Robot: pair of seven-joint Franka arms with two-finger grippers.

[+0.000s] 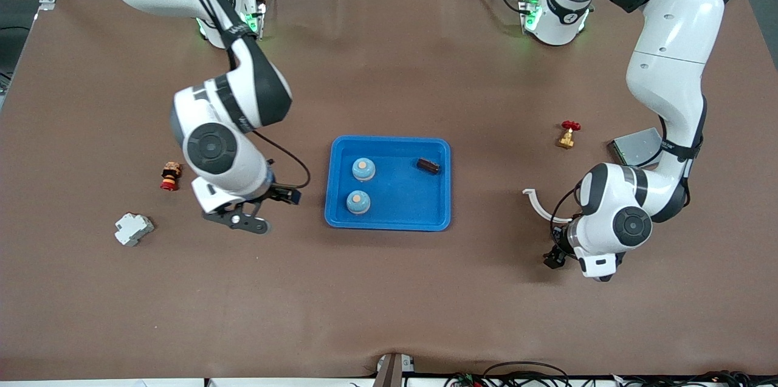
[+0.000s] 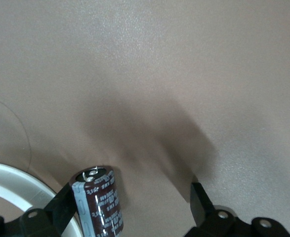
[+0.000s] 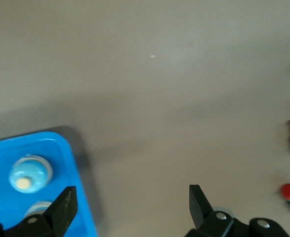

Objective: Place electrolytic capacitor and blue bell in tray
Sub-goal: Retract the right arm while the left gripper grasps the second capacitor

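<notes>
A brown mat [image 1: 389,290] covered the whole table, with the blue tray [image 1: 389,222] at its middle. From the front view, two blue bells [image 1: 363,169] sat in the tray, one nearer the camera than the other, and a dark capacitor [image 1: 428,165] lay in the tray too, toward my left arm's end of it. My right gripper [image 1: 243,220] hung well above the mat beside the tray, toward my right arm's end of the table. My left gripper [image 1: 562,253] was low over the mat, well apart from the tray, near a white curved part [image 1: 538,203]. A red-handled brass valve [image 1: 568,135] and a grey metal box [image 1: 635,147] lay farther from the camera than that gripper.

Through my left wrist view, my fingers [image 2: 61,205] stood spread wide, and a second dark capacitor [image 2: 99,202] stood just beside one of them; whether it touched, I could not tell. The white part's rim [image 2: 16,182] showed next to it.

Through my right wrist view, my fingers [image 3: 63,205] were wide apart and gripped nothing, one of them over the tray's rim [image 3: 83,197].
</notes>
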